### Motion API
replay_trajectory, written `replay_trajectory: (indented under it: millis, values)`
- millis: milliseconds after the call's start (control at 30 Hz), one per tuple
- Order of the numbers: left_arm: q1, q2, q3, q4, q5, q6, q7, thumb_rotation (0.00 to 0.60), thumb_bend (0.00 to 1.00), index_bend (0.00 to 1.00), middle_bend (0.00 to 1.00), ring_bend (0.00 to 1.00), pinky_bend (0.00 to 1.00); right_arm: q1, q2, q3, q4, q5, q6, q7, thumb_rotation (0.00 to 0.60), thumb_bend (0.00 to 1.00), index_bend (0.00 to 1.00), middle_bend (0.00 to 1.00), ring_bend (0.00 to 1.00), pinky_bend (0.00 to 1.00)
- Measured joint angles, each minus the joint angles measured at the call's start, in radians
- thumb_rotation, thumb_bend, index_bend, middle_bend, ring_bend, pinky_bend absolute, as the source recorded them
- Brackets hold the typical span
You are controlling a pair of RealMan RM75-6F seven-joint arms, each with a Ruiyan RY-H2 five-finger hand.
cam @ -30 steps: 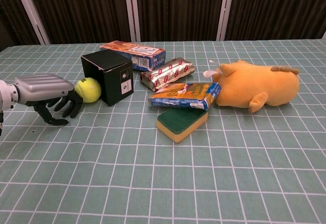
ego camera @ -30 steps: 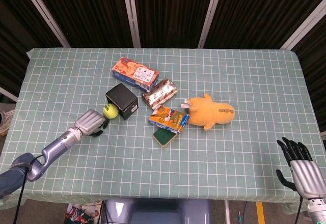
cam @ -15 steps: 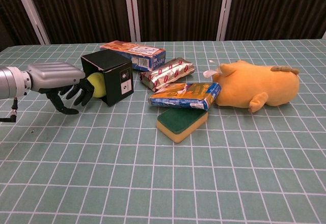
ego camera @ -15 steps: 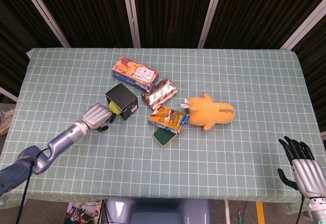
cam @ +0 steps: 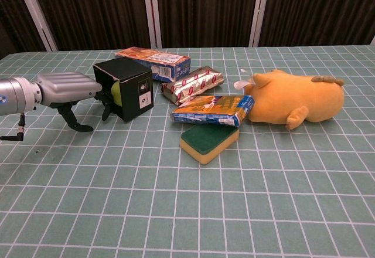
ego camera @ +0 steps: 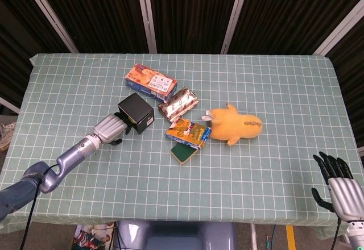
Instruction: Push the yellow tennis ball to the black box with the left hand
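The yellow tennis ball [cam: 115, 92] shows only as a fuzzy greenish-yellow sliver, inside the open side of the black box [cam: 130, 86], a matte cardboard cube with a small white label on its front face. The left robot hand [cam: 65, 89], smooth grey metal on the back with dark fingers [cam: 107, 98] curled down, has those fingers against the ball, pushing it into the box; it holds nothing, and whether the fingers are spread or closed cannot be told from either view. From above the ball is almost wholly hidden behind the hand. Behind the box lies a flat orange and blue carton [ego camera: 151, 82], and just to the box's right a shiny crinkled foil packet [ego camera: 178, 103]. Further right of the box a glossy orange and blue pack [cam: 212, 110] rests partly on a green-topped yellow sponge [cam: 209, 142], with a soft orange plush toy [cam: 293, 98] beyond. The bench [ego camera: 273, 165] wears a pale green checked cloth. The right robot hand [ego camera: 340, 188], far from the box at the near right corner, is empty with dark fingers spread.
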Motion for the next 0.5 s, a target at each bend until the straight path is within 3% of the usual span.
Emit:
replay_trajectory:
  millis: [200, 500]
  values:
    - [0.009, 0.006, 0.007, -0.004, 0.002, 0.031, 0.008, 0.6, 0.27, 0.38, 0.06, 0.0, 0.13, 0.0, 0.001, 0.0, -0.003, 0.001, -0.002, -0.006, 0.6, 0.43, 0.0, 0.0, 0.0, 0.0]
    - [0.024, 0.019, 0.013, -0.02, -0.006, 0.054, 0.037, 0.6, 0.27, 0.37, 0.01, 0.0, 0.03, -0.003, 0.005, -0.003, -0.014, 0.0, -0.002, -0.017, 0.6, 0.43, 0.0, 0.0, 0.0, 0.0]
